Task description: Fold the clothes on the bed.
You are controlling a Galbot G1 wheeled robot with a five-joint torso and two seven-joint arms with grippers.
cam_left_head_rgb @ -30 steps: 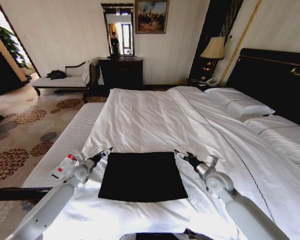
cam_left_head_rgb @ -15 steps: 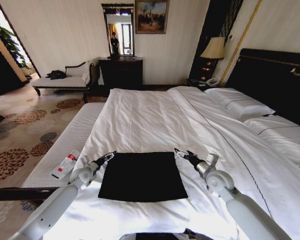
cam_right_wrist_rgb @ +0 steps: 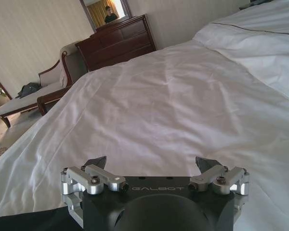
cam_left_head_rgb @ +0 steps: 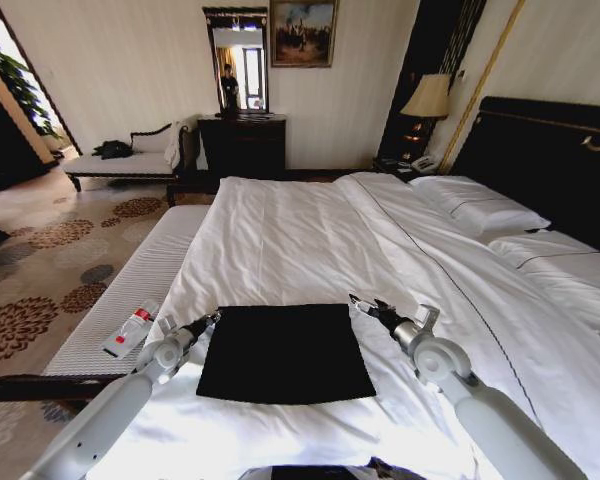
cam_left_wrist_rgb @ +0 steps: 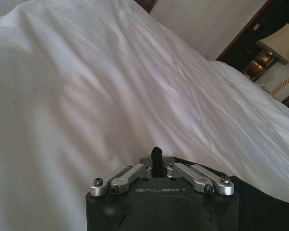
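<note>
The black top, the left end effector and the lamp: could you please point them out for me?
Black top (cam_left_head_rgb: 285, 352), head view, middle of the cloth.
Left end effector (cam_left_head_rgb: 213, 318), head view, at its fingertips.
Lamp (cam_left_head_rgb: 427, 97), head view, its shade.

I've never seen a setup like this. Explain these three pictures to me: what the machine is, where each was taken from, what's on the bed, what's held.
It is a wheeled robot with two arms, each ending in a gripper. The wide picture comes from its head camera, looking down at the bed. The other two come from cameras on its wrists. A black top lies flat, folded into a square, on the white duvet. The left gripper sits at the top's far left corner, shut. The right gripper sits at the far right corner, open. Neither holds anything.
</note>
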